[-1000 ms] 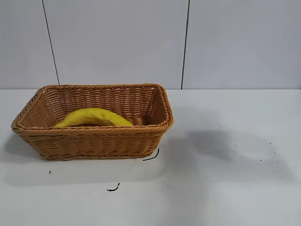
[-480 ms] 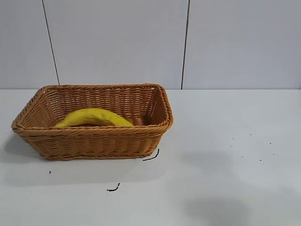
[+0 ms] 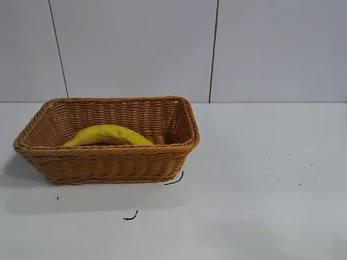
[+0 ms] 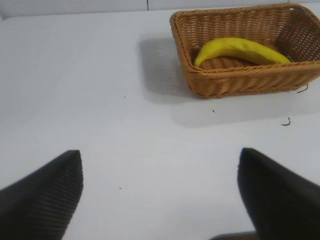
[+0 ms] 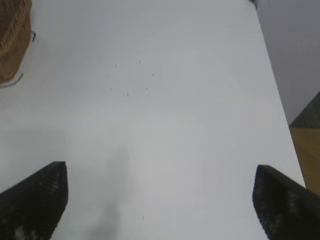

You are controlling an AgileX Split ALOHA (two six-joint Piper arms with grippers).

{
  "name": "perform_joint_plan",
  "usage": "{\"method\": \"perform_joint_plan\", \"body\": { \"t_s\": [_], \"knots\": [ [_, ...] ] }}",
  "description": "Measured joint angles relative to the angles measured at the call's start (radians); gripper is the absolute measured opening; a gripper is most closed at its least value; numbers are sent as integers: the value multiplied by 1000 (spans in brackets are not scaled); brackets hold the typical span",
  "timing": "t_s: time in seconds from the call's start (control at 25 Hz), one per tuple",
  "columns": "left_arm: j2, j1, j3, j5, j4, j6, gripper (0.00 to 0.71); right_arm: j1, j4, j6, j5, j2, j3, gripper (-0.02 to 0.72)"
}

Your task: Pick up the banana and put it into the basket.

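1. The banana [image 3: 108, 135] lies inside the basket [image 3: 108, 162], curved side up, with one end low by the near-left wall and the other toward the middle of the near wall.
2. The basket sits on the white surface [image 3: 260, 206] at the exterior view's left, in front of a pale panelled wall [image 3: 135, 49].
3. Two short dark marks [image 3: 174, 179] lie on the surface just beside the basket's near right corner and a little further forward; a scatter of small dark specks [image 3: 300, 172] sits well apart at the right.
4. Nothing stands over or against the basket, and neither arm appears in the exterior view.
5. The left claw [image 4: 160, 195] hangs above bare surface well apart from the basket, fingers spread wide and holding nothing.
6. The right claw [image 5: 160, 200] hangs over the bare right part of the surface near the specks, fingers likewise wide apart and empty; only an edge of the basket shows in its view.
7. Compared with a second ago, the large grey shadow that lay on the surface right of the basket has gone; the banana and basket have not shifted.
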Motion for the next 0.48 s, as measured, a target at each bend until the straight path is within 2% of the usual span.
{"method": "perform_joint_plan", "body": {
  "t_s": [0.48],
  "knots": [
    [0,0,0,0,0,0,635,0,2,0,-6,-67,0,689]
  ]
}}
